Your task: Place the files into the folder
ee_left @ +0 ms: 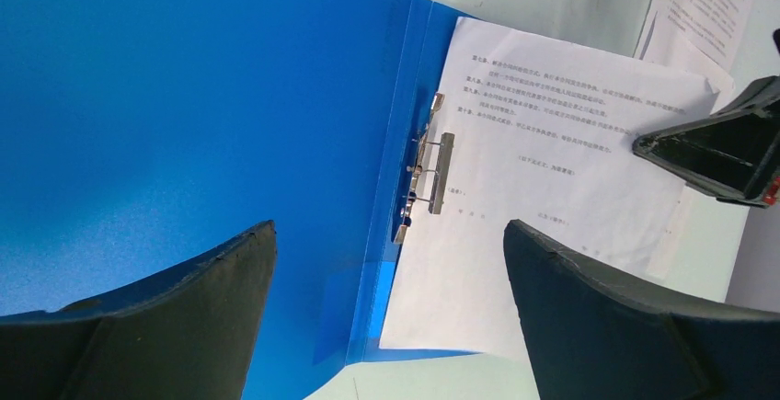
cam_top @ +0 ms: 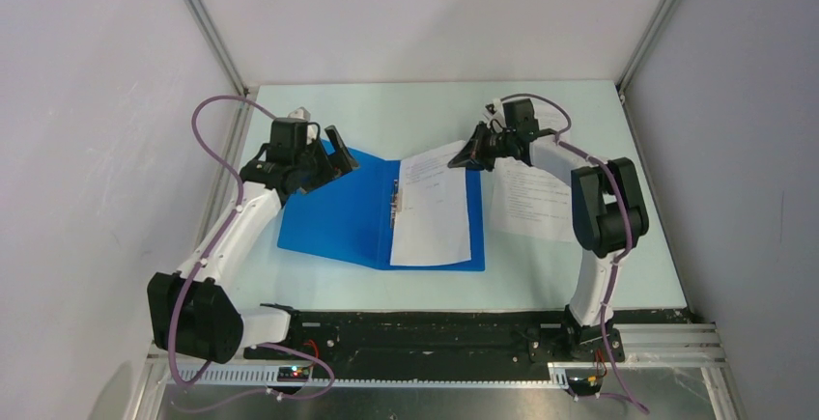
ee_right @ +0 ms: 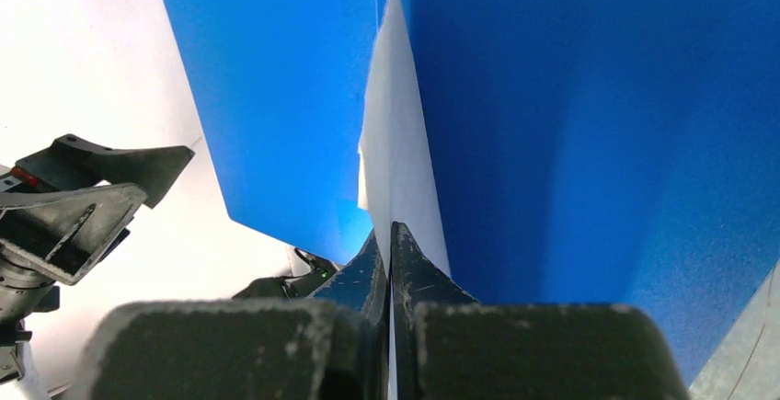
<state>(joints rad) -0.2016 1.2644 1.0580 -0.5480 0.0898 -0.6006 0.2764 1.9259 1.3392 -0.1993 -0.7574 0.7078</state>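
The blue folder [cam_top: 333, 217] lies open on the table, its metal clip [cam_top: 395, 198] at the spine. One white file sheet [cam_top: 432, 217] lies over the right cover. My right gripper [cam_top: 470, 154] is shut on that sheet's far right corner and lifts it slightly; in the right wrist view the sheet [ee_right: 397, 133] runs edge-on between the fingers. More file sheets [cam_top: 533, 200] lie on the table right of the folder. My left gripper [cam_top: 333, 154] is open and empty above the left cover's far edge. The left wrist view shows the folder [ee_left: 184, 106], the clip [ee_left: 428, 175] and the sheet [ee_left: 543, 170].
The table [cam_top: 579, 285] is pale green, enclosed by white walls with metal corner posts [cam_top: 208, 24]. The arm bases sit on a black rail [cam_top: 425, 333] at the near edge.
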